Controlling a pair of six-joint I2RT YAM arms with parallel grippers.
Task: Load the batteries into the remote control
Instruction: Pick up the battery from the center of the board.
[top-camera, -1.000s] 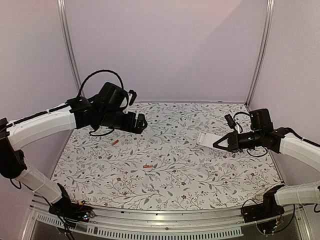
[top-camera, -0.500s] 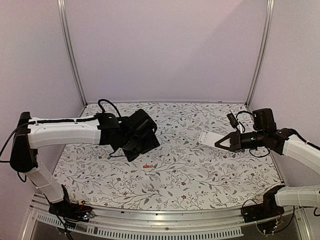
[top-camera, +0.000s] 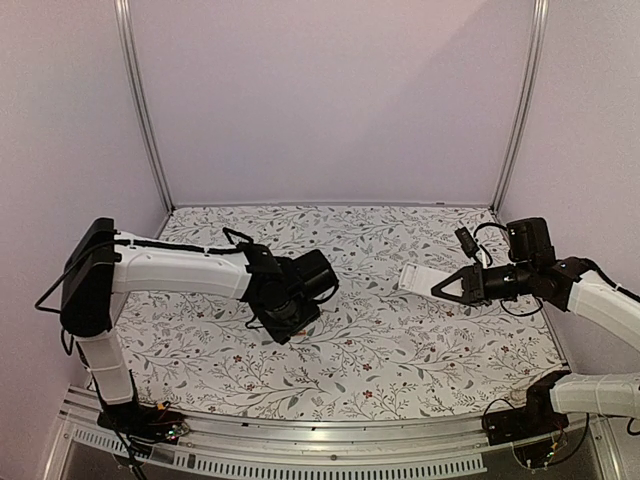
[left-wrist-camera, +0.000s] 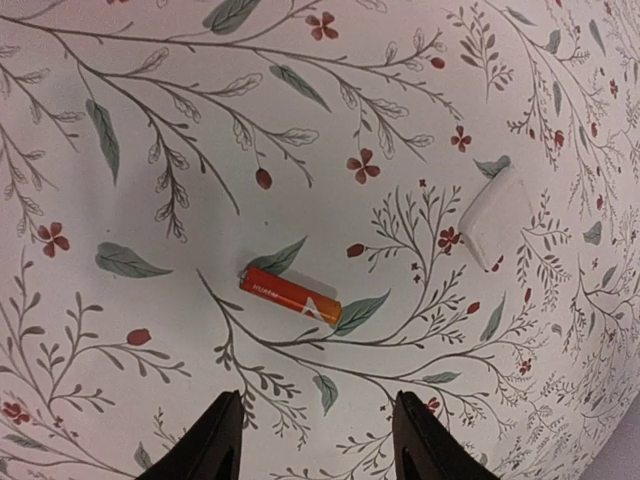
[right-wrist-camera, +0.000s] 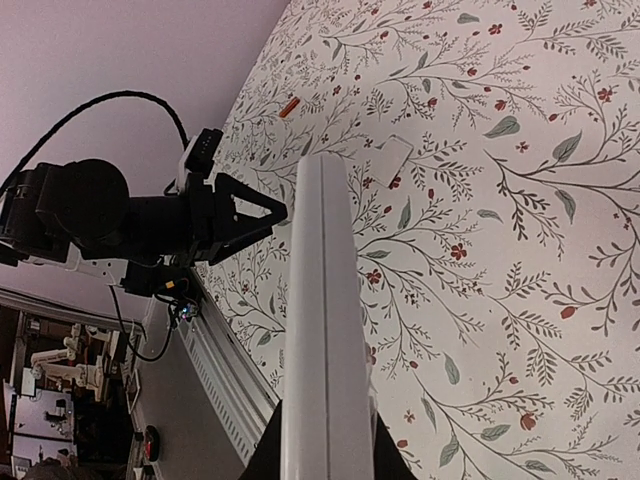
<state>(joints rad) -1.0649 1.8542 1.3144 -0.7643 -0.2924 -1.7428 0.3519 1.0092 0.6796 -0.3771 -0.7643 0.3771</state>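
Whereas a second ago the left arm (top-camera: 180, 272) hung back toward the rear wall, it now reaches out over the white cover (left-wrist-camera: 497, 230). The left gripper (left-wrist-camera: 315, 445) hovers with fingers apart and nothing between them. One battery (left-wrist-camera: 290, 295), orange-red with a paler end, lies flat near the cover, not touching it. The right gripper (top-camera: 445, 287) has barely shifted and is clamped on the remote control (top-camera: 420, 277), raised well right of the cover, its plain white side showing. A second battery (right-wrist-camera: 289, 107) lies beyond the cover.
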